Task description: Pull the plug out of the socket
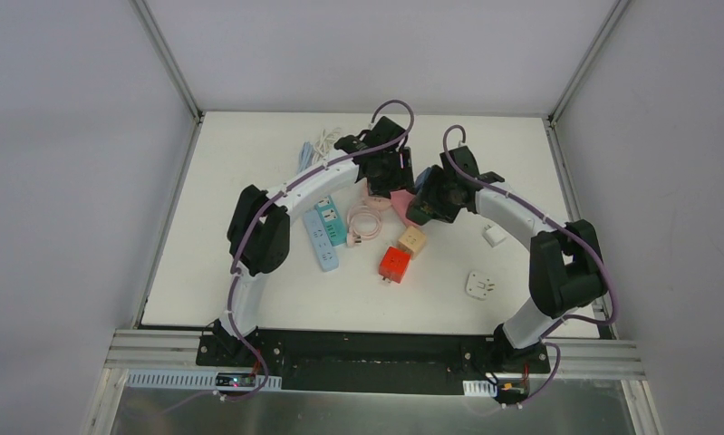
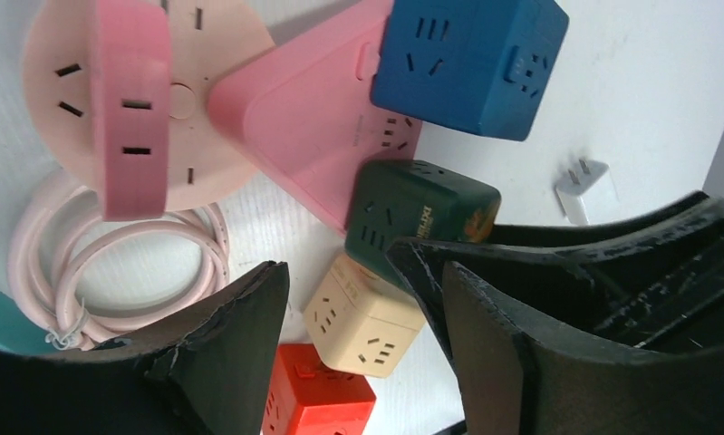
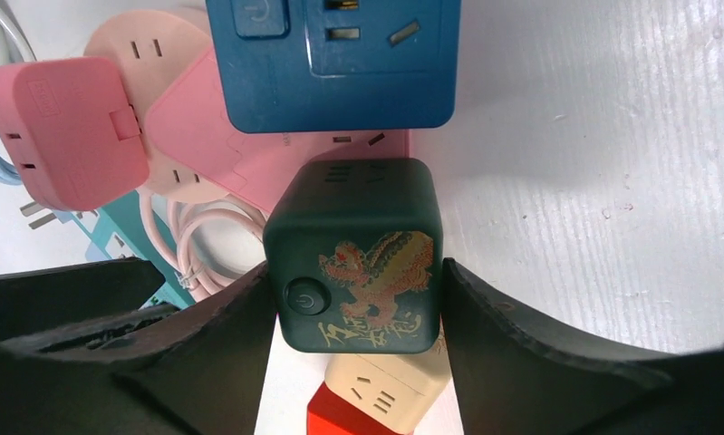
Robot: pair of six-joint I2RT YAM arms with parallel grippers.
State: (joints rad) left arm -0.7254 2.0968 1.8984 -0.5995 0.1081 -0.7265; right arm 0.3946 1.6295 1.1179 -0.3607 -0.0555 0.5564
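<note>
Your right gripper (image 3: 353,292): fingers on both sides of 1 green cube (image 3: 353,227), blue cube (image 3: 331,63) just beyond. Your left gripper (image 2: 340,272): wide, beige cube (image 2: 362,326) seen between its fingers.

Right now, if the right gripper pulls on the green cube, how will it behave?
The green cube looks like rigid plastic, so it likely won't deform in the right gripper. Its glossy sides and rounded corners could slip under a hard pull. It abuts the pink socket, which looks light and may drag along.
</note>
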